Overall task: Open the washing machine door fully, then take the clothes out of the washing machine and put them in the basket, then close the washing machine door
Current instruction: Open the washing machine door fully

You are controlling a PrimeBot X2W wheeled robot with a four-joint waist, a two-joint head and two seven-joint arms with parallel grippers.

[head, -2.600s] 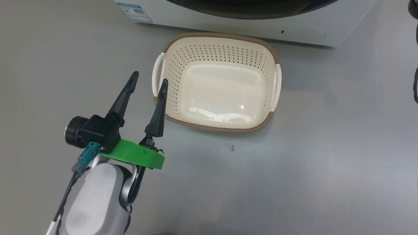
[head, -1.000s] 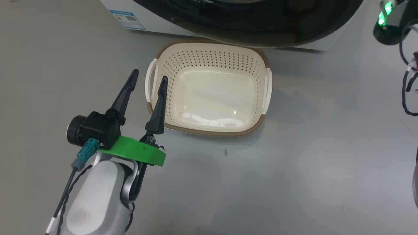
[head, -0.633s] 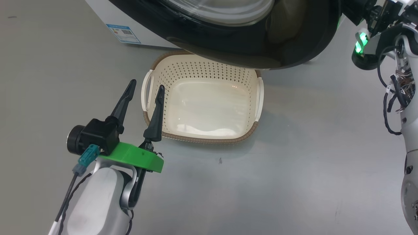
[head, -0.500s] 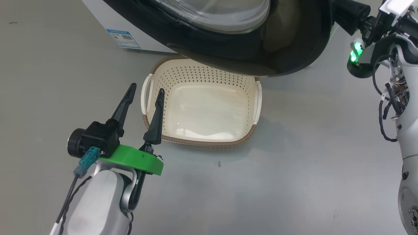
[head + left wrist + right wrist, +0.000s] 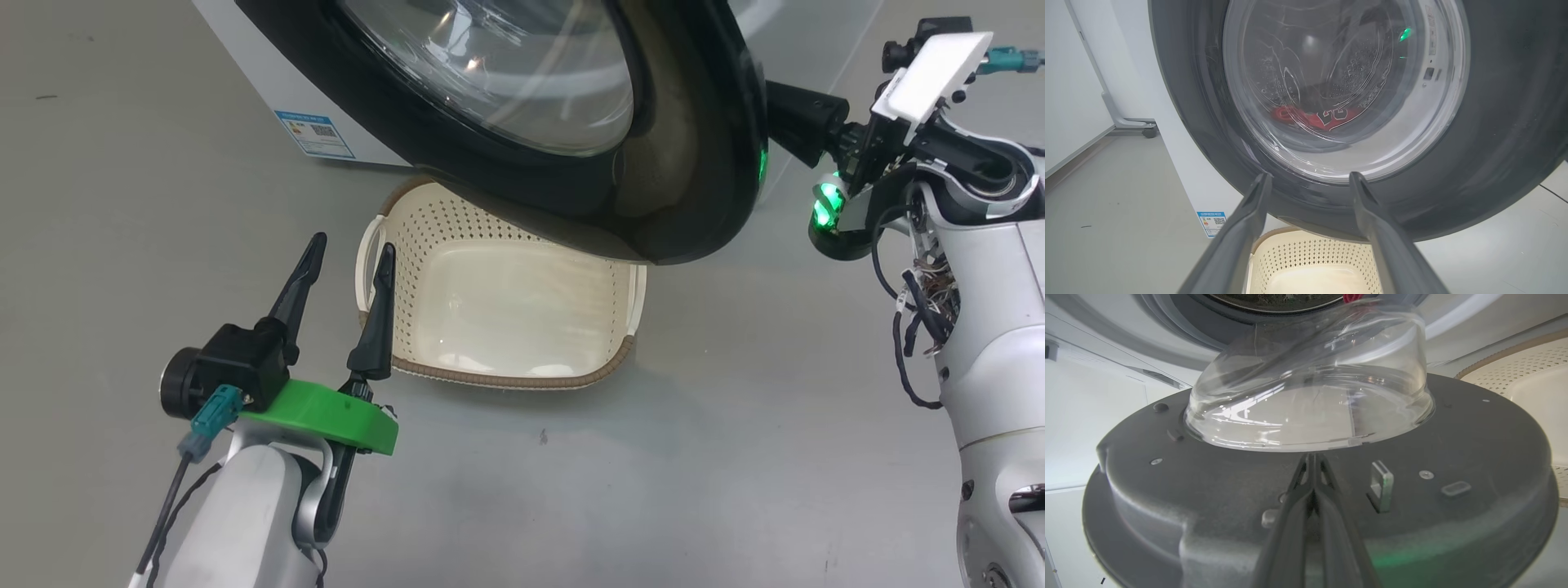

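Left gripper (image 5: 352, 242): two long, dark, tapered fingers spread wide, holding nothing; mounted on a green ring (image 5: 326, 408) over a pale forearm.
Right gripper (image 5: 1312, 459): fingers pressed together with nothing visible between them; laid along the inner face of the door, tips just short of the glass bowl's base.
Washing machine door (image 5: 686, 188): large round ring, glossy black outside, matte grey moulded plastic inside; swung partly out, ahead of and above the left fingertips.
Glass bowl (image 5: 1310, 396): clear, bulging dome with streaked reflections at the door's centre, directly beyond the right fingertips.
Latch (image 5: 1382, 486): small pale tab on the inner face, just right of the right fingers.
Washing machine (image 5: 273, 82): white flat-sided box, ahead of the left gripper and behind the door.
Clothes (image 5: 1318, 118): red fabric low in the perforated steel drum, seen through the glass straight ahead of the left gripper; black, white-outlined figures, distorted and not safely readable.
Basket (image 5: 506, 380): cream perforated plastic, rounded rectangle, brown woven-look rim; just beside the left gripper's right finger, its far part under the door's lower edge.
Sticker (image 5: 314, 135): blue-bordered label with a QR code, low on the machine front, ahead of the left fingertips; print too small to read.
Floor (image 5: 653, 457): smooth grey, stretching left of the left gripper and between the basket and the right arm.
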